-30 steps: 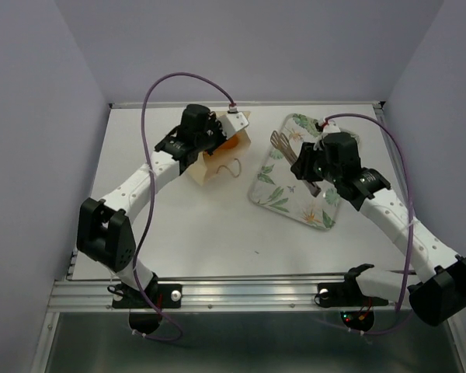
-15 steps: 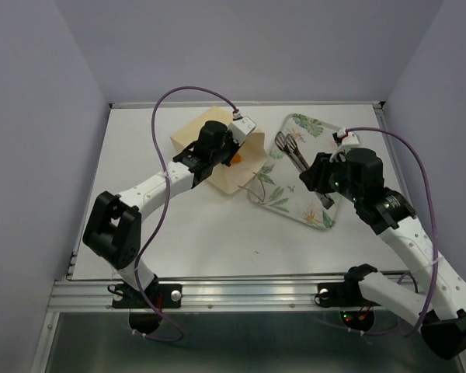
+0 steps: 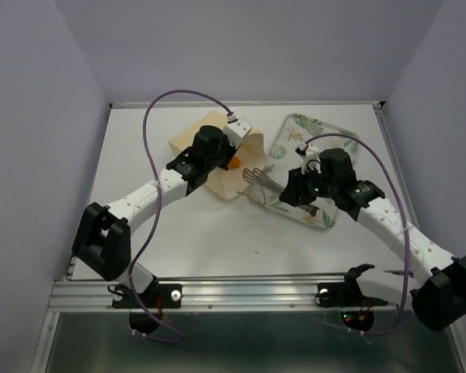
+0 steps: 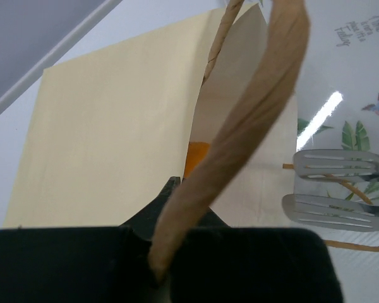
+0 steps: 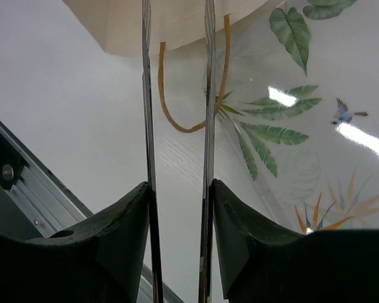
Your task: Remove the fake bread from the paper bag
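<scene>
The pale-tan paper bag (image 3: 188,138) lies on its side at the back of the table, mouth toward the right. My left gripper (image 3: 217,152) is shut on the bag's cord handle and holds the mouth open. An orange piece of fake bread (image 3: 234,162) shows inside the mouth, also in the left wrist view (image 4: 196,158). The other bread pieces are hidden. My right gripper (image 3: 299,190) holds metal tongs (image 5: 148,126), their arms spread. The slotted tips (image 3: 256,177) are just right of the bag's mouth, seen too in the left wrist view (image 4: 338,186).
A floral-print tray (image 3: 318,128) lies right of the bag, under my right arm; its near corner shows in the right wrist view (image 5: 316,126). The bag's other cord handle (image 5: 189,123) loops onto the table below the tongs. The metal front rail (image 3: 241,289) runs along the near edge.
The left gripper has shifted the bag right and tipped its mouth toward the tray. The right gripper has swung the tongs from over the tray leftward, tips now at the bag's mouth.
</scene>
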Robot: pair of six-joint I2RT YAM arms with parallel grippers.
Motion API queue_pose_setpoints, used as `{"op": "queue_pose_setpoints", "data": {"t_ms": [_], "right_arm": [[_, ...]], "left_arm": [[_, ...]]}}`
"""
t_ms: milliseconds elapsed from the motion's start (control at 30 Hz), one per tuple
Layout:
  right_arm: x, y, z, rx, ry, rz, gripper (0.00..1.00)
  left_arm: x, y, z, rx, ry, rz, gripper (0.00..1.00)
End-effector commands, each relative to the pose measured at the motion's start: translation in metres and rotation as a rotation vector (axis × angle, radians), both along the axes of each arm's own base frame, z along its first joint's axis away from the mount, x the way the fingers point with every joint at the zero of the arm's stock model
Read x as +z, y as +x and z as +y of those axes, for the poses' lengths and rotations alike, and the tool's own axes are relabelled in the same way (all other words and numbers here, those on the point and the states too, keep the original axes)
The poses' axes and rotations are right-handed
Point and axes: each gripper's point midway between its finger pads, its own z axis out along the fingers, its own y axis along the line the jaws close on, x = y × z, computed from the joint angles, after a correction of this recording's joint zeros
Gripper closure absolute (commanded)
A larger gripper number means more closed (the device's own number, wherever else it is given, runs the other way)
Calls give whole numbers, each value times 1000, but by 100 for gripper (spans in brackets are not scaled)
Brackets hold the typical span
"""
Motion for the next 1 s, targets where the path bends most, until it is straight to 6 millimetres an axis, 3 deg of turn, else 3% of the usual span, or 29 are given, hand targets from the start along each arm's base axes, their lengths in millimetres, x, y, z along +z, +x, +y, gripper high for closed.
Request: {"op": "queue_pose_setpoints", "data": {"t_ms": [0, 67, 200, 400, 567, 767, 967], "right_arm": [[24, 29, 26, 76, -3, -188, 52], [15, 37, 35, 90, -50, -202, 52], [20, 52, 54, 71, -142, -293, 51], [33, 66, 50, 45, -200, -370, 48], [28, 74, 43, 39, -265, -398, 46], [13, 81, 49, 109, -322, -415, 38], [15, 85, 69, 205, -301, -465, 38]], "left_arm": [[40, -5, 4, 6, -53, -72, 100], [43, -9, 7, -3, -43, -80, 100], [43, -15, 9, -24, -31, -80, 100], [36, -22, 14, -28, -12, -69, 100], [30, -32, 13, -68, -16, -55, 100], [32, -40, 17, -87, -15, -69, 100], [35, -43, 16, -102, -19, -78, 100]]}}
